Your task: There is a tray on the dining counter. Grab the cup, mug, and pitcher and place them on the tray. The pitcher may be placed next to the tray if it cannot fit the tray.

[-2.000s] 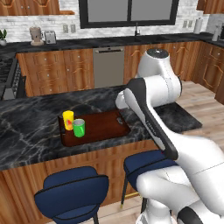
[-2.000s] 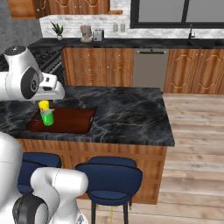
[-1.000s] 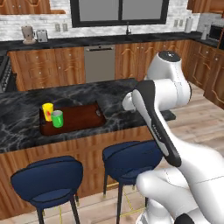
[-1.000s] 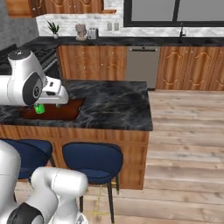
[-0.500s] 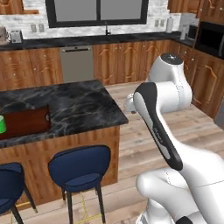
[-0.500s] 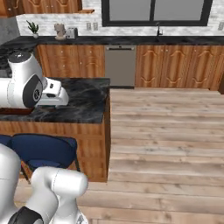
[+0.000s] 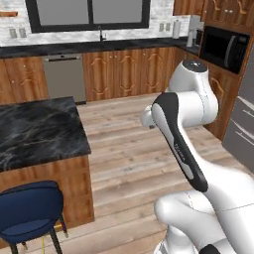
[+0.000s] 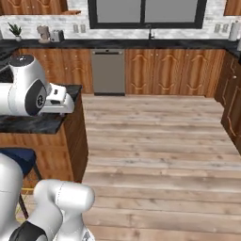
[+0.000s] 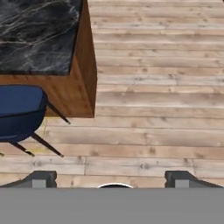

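No text, label, brand, number or sign can be read anywhere: cabinets, appliances, tabletop and floor all show plain surfaces without legible markings.

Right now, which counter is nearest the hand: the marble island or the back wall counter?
The dining counter, the black pale-veined island, lies just beyond the open hand. The back wall counter is across the wood floor.
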Tool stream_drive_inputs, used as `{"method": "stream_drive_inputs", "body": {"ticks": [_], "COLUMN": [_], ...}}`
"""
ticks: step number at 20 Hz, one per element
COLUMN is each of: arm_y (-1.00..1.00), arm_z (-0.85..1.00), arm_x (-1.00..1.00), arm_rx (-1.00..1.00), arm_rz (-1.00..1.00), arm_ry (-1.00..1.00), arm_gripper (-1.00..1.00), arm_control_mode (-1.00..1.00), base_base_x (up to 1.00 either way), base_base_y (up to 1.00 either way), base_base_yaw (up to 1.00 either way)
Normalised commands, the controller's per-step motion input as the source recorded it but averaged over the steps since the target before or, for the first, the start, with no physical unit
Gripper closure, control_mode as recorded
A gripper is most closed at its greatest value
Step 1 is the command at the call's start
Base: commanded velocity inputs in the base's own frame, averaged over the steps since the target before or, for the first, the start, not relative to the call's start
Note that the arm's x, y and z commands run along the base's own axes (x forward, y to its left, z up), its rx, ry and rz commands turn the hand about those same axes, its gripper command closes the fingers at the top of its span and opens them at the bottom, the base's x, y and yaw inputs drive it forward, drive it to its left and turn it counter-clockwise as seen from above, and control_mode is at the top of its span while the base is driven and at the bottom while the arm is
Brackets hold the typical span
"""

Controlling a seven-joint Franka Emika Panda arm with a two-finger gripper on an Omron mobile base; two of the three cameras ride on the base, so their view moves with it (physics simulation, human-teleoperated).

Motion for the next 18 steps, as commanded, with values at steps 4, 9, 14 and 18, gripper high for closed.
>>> {"method": "stream_drive_inputs", "body": {"ticks": [4, 9, 14, 18], "arm_y": [0.00, 0.00, 0.00, 0.00], "arm_z": [0.00, 0.00, 0.00, 0.00], "arm_x": [0.00, 0.00, 0.00, 0.00], "arm_rx": [0.00, 0.00, 0.00, 0.00], "arm_rz": [0.00, 0.00, 0.00, 0.00], "arm_ry": [0.00, 0.00, 0.00, 0.00], "arm_gripper": [-1.00, -1.00, -1.00, -1.00], "arm_control_mode": [1.00, 1.00, 1.00, 1.00], "base_base_x": [0.64, 0.90, 1.00, 1.00], "base_base_y": [-1.00, -0.98, -0.47, -0.27], "base_base_yaw": [0.00, 0.00, 0.01, 0.01]}}
